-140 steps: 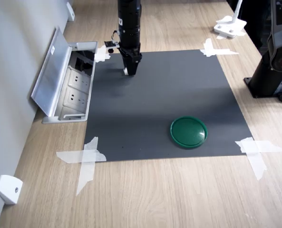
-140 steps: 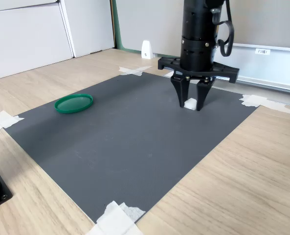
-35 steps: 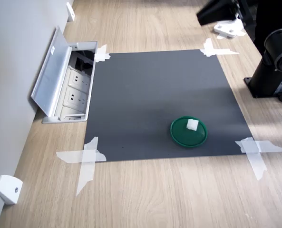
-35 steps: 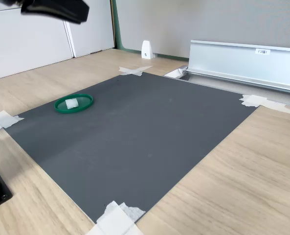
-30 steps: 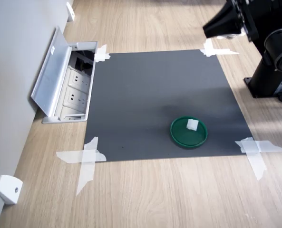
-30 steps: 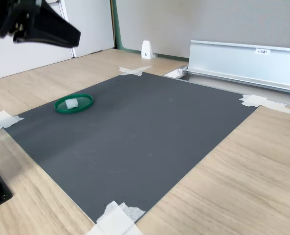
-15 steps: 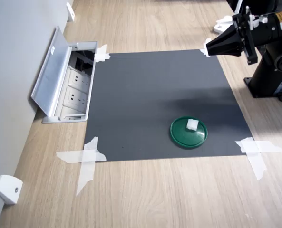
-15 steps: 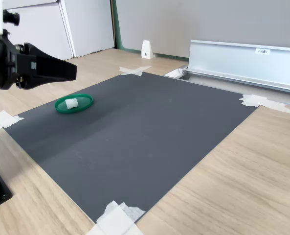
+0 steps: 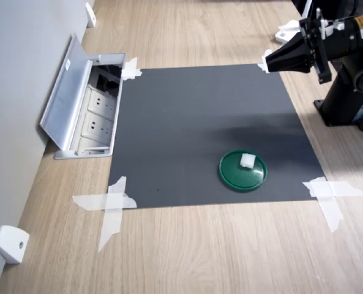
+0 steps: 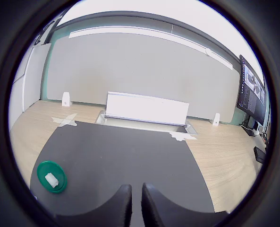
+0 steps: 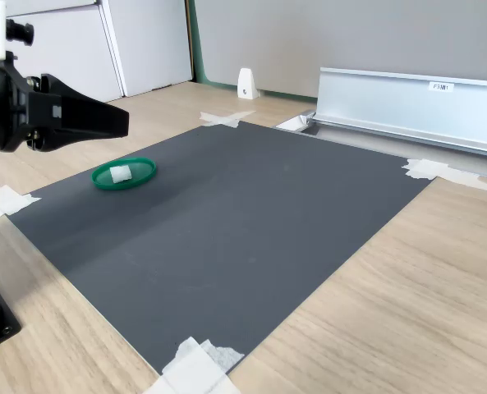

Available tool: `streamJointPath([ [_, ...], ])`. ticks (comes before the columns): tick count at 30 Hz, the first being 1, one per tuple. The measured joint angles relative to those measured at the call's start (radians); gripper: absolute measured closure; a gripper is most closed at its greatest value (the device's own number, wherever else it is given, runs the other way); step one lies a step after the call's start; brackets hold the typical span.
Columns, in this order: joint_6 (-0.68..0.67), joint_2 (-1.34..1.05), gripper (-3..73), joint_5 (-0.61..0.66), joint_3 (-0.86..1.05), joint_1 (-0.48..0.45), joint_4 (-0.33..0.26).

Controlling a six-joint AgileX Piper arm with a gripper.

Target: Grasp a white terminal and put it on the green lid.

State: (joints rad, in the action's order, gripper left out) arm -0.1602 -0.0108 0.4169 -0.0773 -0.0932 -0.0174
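Note:
The white terminal (image 9: 247,160) lies inside the green lid (image 9: 230,177), toward its far edge in the first exterior view. The lid sits on the black mat (image 9: 199,116) near the mat's front right corner in that view. Both show in the second exterior view, terminal (image 11: 121,173) on lid (image 11: 142,171), and in the wrist view, terminal (image 10: 51,178) on lid (image 10: 43,169). My gripper (image 9: 265,64) hangs level in the air, well back from the lid and above the mat's far right edge. Its fingers (image 10: 123,201) are shut together, holding nothing. It enters the second exterior view's left (image 11: 125,121).
An open floor socket box with a raised metal flap (image 9: 77,101) (image 11: 407,107) borders the mat. White tape (image 9: 111,202) holds the mat's corners. The arm's black base (image 9: 346,98) stands beside the mat. Small white wedge pieces (image 9: 11,244) (image 11: 245,84) sit on the wooden table.
Earlier my gripper stood shut on the terminal at the mat's far corner; now the terminal lies on the lid. The arm drew back, dropped level and now stays still.

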Motion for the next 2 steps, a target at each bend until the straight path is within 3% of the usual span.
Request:
streamJointPath([
  [2,0.0,0.0,61.6,0.0,0.0,0.0,0.0],
])
